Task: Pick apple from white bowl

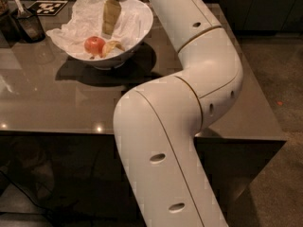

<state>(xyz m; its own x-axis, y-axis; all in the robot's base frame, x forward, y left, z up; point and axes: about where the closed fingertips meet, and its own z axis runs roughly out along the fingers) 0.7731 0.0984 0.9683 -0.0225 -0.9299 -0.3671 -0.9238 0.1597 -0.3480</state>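
Observation:
The red apple (pixel 94 45) lies in the white bowl (pixel 138 31) on its left side, at the far left of the grey table (pixel 57 98). The bowl has a slanted, uneven rim. A small tan piece (pixel 112 46) lies right beside the apple; I cannot tell what it is. My gripper (pixel 110 19) hangs at a tilt over the bowl, just above and to the right of the apple, not touching it. My white arm (pixel 189 103) sweeps from the near edge across the table's right side up to the bowl.
A dark container with a utensil (pixel 24 23) stands at the far left. A black-and-white marker tag (pixel 47 7) lies behind the bowl. The table's front edge (pixel 61 132) runs below the bowl, with dark floor to the right.

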